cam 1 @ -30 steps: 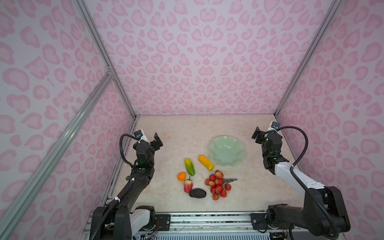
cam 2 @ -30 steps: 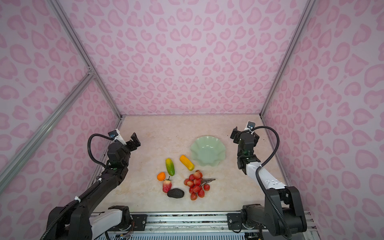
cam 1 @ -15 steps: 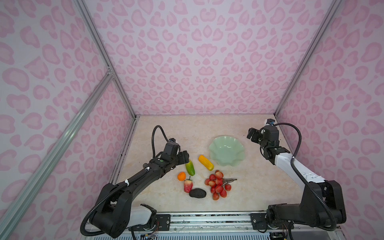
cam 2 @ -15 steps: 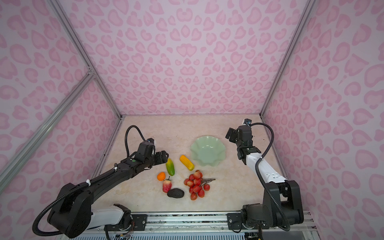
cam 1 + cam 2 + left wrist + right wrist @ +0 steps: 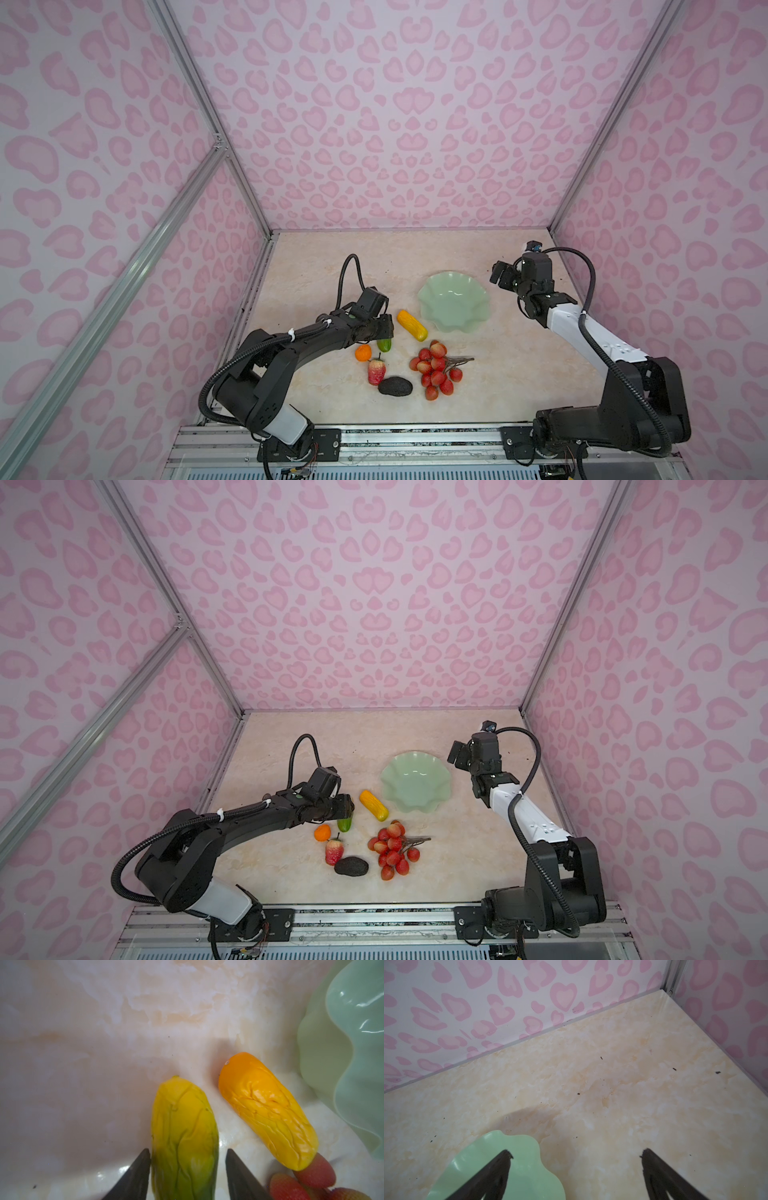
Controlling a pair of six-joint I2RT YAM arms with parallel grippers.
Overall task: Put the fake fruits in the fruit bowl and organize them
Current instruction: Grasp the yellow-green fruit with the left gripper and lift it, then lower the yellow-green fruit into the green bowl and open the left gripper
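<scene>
Fingers (image 5: 135, 1174) of the left gripper (image 5: 187, 1150) flank the green-yellow oblong (image 5: 182, 1126) on the table; whether they grasp it, I cannot tell. Right gripper (image 5: 576, 1151) gapes wide just right of the fruit bowl (image 5: 453, 318), which sits right of centre. Nearer lie berry bunch (image 5: 434, 370), avocado (image 5: 395, 386), strawberry (image 5: 376, 371), small orange (image 5: 363, 353).

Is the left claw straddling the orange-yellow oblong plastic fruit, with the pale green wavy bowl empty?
No: the left wrist view shows the left gripper straddling the green-yellow oblong plastic fruit, not the orange-yellow one. The pale green wavy bowl is empty.
</scene>
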